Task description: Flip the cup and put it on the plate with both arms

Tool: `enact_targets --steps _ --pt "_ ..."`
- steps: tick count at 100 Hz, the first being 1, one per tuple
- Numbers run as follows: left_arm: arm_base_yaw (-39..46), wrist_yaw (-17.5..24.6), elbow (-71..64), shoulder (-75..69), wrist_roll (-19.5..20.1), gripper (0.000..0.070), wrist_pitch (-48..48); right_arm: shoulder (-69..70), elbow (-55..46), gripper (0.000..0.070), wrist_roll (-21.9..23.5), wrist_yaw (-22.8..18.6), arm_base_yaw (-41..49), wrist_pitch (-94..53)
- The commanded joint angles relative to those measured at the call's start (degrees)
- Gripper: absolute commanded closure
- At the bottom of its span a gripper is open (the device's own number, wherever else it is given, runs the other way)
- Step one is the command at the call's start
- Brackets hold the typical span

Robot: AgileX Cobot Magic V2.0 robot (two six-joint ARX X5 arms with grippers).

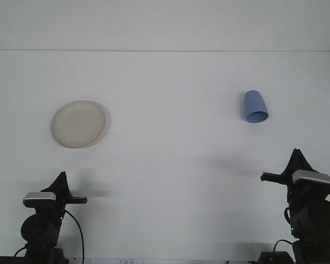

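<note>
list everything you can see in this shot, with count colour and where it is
plate: 1, cream white, on the table's left side, empty
cup: 1, blue, on the table's right side, far from the plate, wider end toward the camera
table: 1, white, fills most of the view up to a pale back wall
cable: 1, black, hanging beside the left arm at the bottom edge
left arm: 1, black with a silver block, bottom left corner, its gripper pointing up, toward the plate
right arm: 1, black with a silver block, bottom right corner, its gripper pointing up, below the cup and not touching it
</note>
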Motion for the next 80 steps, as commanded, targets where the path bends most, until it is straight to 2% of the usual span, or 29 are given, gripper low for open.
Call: enact_targets --steps 1,6,11,52,69,74,80 --pt "0.04 -0.31 -1.11 -0.09 -0.13 0.0685 0.74 1.86 0.22 0.0355 -1.22 0.0 -0.11 -0.04" --pt "0.04 -0.31 -1.11 -0.09 -0.13 0.0685 0.74 3.06 0.22 0.0244 -1.09 0.0 -0.11 0.0" --pt "0.04 -0.31 -1.11 -0.09 -0.13 0.0685 0.76 4.13 0.22 0.0201 -1.01 0.0 -0.11 0.02" --pt "0.04 -0.31 -1.11 -0.09 -0.13 0.0685 0.74 20.02 0.28 0.02 -2.25 -0.35 -2.12 11.54" --pt "0.04 -0.31 -1.11 -0.09 -0.13 0.0685 0.74 31.89 0.28 0.0199 -6.97 -5.73 -4.7 23.06" --pt "0.04 -0.31 -1.11 -0.09 -0.13 0.0685 0.74 35.19 0.26 0.0199 -7.43 -7.74 -5.49 26.25" --pt "0.04 -0.31 -1.11 -0.09 -0.13 0.0685 0.76 38.93 0.26 0.0199 -7.43 -8.22 -6.54 29.05"
